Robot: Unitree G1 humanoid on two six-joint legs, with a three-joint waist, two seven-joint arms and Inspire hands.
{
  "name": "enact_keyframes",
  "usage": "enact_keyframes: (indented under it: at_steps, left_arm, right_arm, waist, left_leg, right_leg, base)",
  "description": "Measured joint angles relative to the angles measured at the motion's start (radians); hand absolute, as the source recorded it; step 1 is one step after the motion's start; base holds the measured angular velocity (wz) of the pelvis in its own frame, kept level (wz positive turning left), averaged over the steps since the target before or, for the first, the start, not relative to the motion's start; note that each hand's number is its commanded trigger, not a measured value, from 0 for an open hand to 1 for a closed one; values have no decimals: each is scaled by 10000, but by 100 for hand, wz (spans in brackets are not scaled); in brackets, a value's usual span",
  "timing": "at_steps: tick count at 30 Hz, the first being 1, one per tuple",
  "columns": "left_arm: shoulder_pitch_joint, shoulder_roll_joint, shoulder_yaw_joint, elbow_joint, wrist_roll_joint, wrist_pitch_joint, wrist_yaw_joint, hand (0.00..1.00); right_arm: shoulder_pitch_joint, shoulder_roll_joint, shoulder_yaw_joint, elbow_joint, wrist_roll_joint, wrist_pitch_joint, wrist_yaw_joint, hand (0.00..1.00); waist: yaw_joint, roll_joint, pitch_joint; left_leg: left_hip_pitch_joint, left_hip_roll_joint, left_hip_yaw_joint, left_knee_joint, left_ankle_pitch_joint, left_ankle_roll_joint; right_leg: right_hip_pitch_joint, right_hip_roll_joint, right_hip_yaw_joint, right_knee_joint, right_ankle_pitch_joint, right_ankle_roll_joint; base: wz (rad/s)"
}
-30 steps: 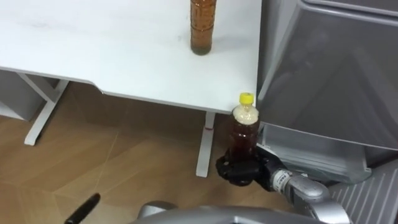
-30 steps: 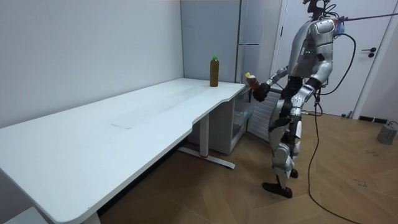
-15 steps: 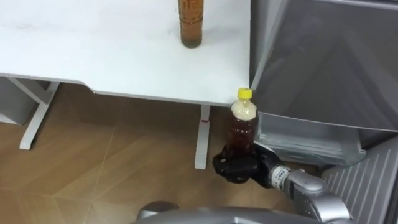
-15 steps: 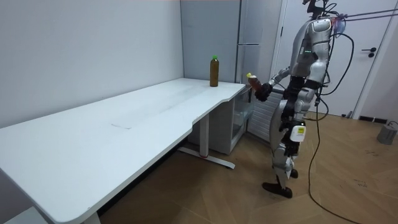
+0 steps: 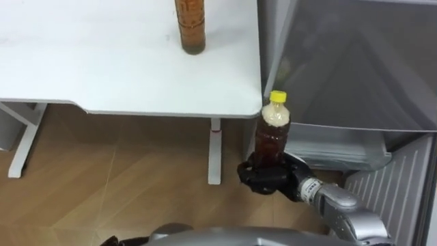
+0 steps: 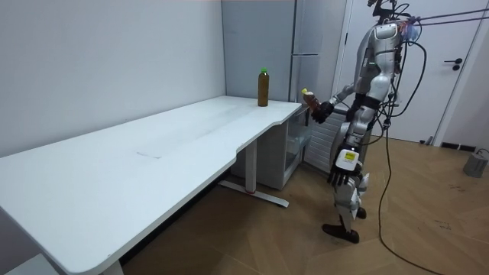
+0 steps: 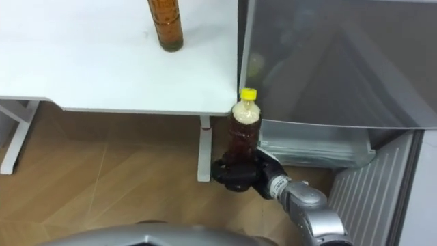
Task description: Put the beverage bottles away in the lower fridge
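My right hand (image 5: 266, 180) is shut on the lower part of a brown drink bottle with a yellow cap (image 5: 272, 131). It holds the bottle upright, just off the table's corner and in front of the grey fridge (image 5: 355, 68). In the room view that right hand (image 6: 319, 112) is stretched toward the fridge (image 6: 306, 72). The lower fridge compartment (image 5: 334, 147) stands open, showing a pale shelf. A second brown bottle (image 5: 189, 27), green-capped in the room view (image 6: 263, 86), stands on the white table (image 5: 102, 68). My left hand (image 6: 338, 174) hangs by my thigh.
The ribbed inside of the open lower fridge door (image 5: 392, 195) is at the right. The table's white leg (image 5: 214, 150) stands on the wooden floor just left of the held bottle. I stand on the floor in front of the table's end and the fridge.
The eye view has shifted toward the fridge. The held bottle sits a little higher and nearer the open compartment. In the room view my left arm has swung forward.
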Motion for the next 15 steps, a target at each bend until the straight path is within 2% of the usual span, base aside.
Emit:
enact_keyframes:
  at_steps: [7, 11, 15]
  left_arm:
    - [38, 22, -5, -35, 703, -11, 71, 0]
    - [164, -38, -5, -27, 768, -205, 316, 0]
    - [177, -123, 39, -26, 1479, -205, 495, 0]
  right_arm:
    - [15, 54, -273, 377, 444, -22, -880, 100]
    - [44, 75, -361, 725, 1240, -28, -1532, 100]
    - [48, 66, -430, 758, 2369, -38, -1934, 100]
  waist:
    - [-271, -30, -35]
    - [-349, -29, -31]
    - [-384, 11, -36]
  left_leg:
    - [52, -1, 11, -42, 9, 3]
    - [53, 1, 31, -45, 8, 3]
    - [59, 13, 54, -44, 8, 2]
  right_leg:
    - [10, 3, 13, 2, 0, 0]
    - [-2, 3, 13, 3, 2, 3]
    - [-8, 13, 33, 0, 2, 2]
  base:
    - [0]
    - [0]
    - [0]
